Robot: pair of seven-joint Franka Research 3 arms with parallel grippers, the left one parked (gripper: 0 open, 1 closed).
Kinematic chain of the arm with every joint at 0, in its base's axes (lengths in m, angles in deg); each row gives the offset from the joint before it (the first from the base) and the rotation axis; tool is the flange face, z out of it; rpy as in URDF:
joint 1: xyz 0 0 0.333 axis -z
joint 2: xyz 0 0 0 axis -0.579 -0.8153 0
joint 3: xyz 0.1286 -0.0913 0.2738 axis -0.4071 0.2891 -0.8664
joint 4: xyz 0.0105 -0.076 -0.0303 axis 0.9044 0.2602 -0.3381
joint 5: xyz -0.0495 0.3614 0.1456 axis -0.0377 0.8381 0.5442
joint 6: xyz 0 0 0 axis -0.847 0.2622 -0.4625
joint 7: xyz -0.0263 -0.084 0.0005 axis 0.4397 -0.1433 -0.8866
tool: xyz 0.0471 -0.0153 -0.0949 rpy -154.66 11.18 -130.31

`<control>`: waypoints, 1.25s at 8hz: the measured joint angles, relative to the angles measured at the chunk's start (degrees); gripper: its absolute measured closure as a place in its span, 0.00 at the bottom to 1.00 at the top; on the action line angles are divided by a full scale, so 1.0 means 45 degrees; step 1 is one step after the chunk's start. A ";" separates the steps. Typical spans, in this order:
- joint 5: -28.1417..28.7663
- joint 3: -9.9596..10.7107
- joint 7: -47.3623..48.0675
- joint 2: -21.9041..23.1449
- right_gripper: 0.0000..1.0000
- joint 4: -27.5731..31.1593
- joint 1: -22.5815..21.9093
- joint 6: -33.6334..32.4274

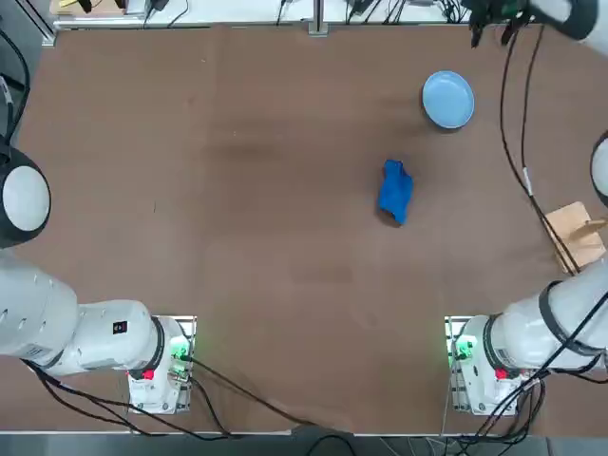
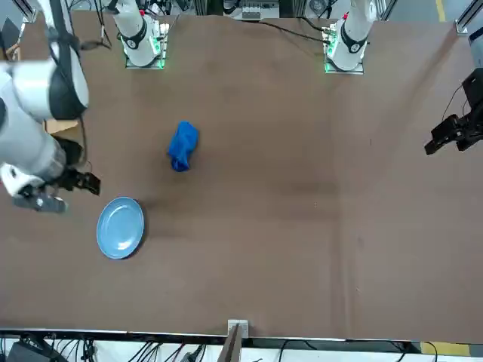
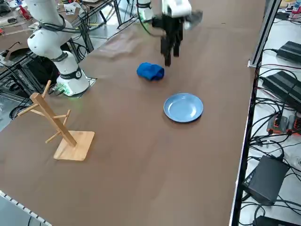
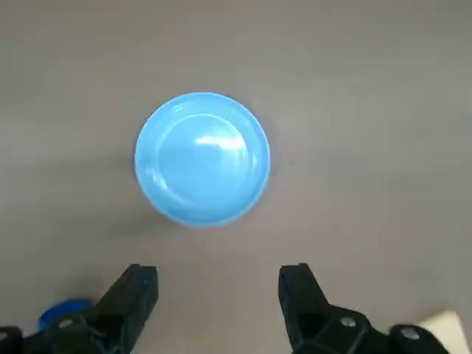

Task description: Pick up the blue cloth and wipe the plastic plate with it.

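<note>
The blue cloth lies crumpled on the brown table near its middle, also seen as blue cloth. The plastic plate is a small light-blue round plate farther back and to the right of the cloth, with nothing on it. My right gripper hangs high above the table, over the area just beside the plate and touching nothing. In the right wrist view the gripper is open and empty, with the plate below and beyond its fingertips. A corner of the cloth shows beside one finger.
A wooden peg stand stands on a square base near the table's right edge, closer to the robot than the plate. Black cables trail from the right arm over the table's right side.
</note>
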 joint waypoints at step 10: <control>0.1851 0.1193 0.0160 0.1874 0.00 -0.0561 -0.0182 -0.3228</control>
